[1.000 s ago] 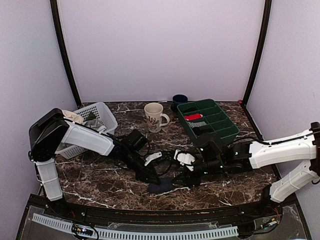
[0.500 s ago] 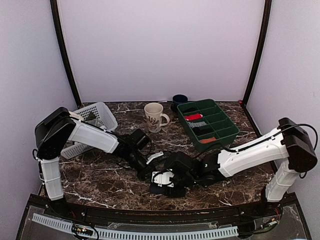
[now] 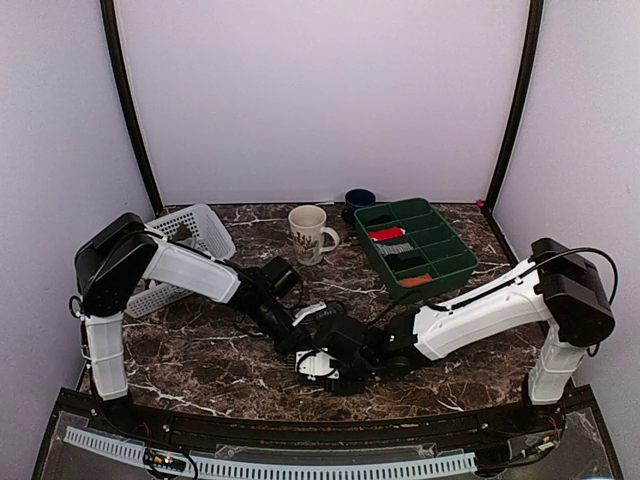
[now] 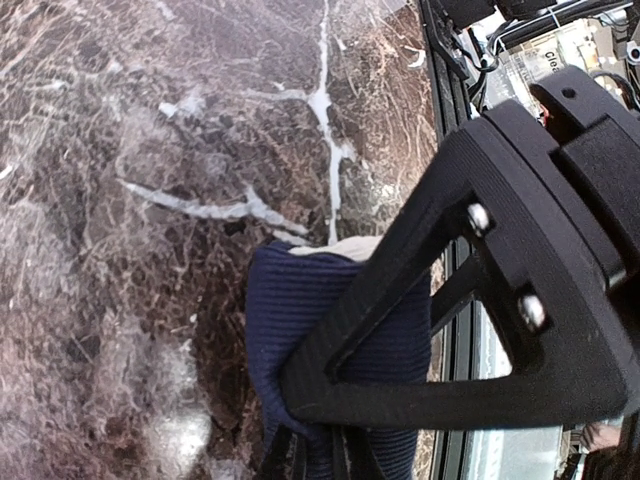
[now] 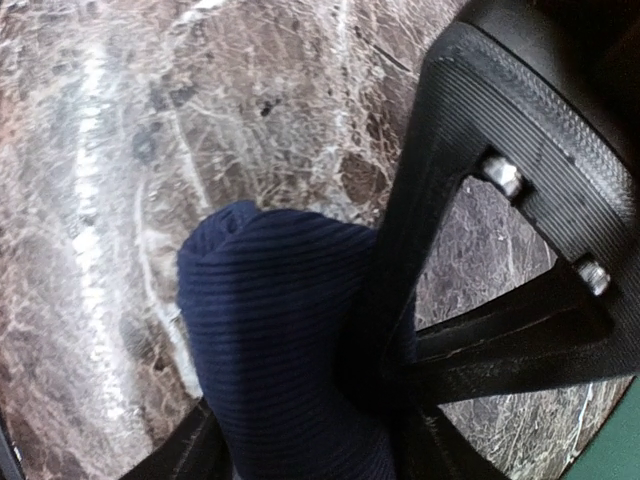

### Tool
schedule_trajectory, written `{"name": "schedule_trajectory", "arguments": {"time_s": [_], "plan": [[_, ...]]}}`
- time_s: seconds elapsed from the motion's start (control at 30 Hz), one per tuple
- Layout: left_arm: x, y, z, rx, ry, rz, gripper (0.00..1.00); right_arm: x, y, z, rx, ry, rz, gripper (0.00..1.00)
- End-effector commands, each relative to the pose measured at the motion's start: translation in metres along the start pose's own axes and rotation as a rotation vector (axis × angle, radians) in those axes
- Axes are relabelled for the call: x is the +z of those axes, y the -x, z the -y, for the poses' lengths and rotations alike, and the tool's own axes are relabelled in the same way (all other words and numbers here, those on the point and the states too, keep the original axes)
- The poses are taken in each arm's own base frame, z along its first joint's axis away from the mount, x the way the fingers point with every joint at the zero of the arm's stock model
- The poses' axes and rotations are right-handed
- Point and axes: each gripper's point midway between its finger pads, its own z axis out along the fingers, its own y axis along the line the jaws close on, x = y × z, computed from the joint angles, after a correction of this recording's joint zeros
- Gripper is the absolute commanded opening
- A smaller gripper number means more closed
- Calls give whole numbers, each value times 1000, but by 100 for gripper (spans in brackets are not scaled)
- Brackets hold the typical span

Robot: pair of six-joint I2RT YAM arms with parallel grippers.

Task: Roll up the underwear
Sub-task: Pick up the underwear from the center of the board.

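Observation:
The underwear point(image 4: 300, 320) is a bunched navy ribbed cloth on the marble table near its front edge. A strip of its cream waistband point(image 4: 340, 247) shows at its far side. My left gripper point(image 4: 320, 440) is shut on the cloth, with one black finger point(image 4: 400, 300) lying across it. In the right wrist view the same navy cloth point(image 5: 270, 320) fills the jaws of my right gripper point(image 5: 300, 435), which is still closing on it. In the top view both grippers meet, left point(image 3: 296, 346) and right point(image 3: 318, 362), and they hide the cloth.
A white basket point(image 3: 185, 235) stands at the back left. A patterned mug point(image 3: 308, 233) and a dark blue cup point(image 3: 359, 198) stand at the back centre. A green divided tray point(image 3: 460, 242) with small rolled bundles is at the back right. The table's front edge lies just below the grippers.
My right arm has swung left across the table and its gripper has closed in on the underwear beside the left gripper. The left gripper stayed at the cloth.

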Motion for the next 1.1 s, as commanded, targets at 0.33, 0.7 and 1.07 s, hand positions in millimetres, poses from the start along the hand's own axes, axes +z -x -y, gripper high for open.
{"name": "schedule_trajectory", "arguments": {"time_s": [0.33,0.7,1.07], "plan": [[-18,-18,-7,-82,57,-40,47,12,-62,-37,9,114,-183,0],[-132,30,-7,-7,511,293,75,-51,-22,36,453,32,67,0],[-252,62,21,6,910,711,99,-185,-24,195,1042,-314,425,0]]}}
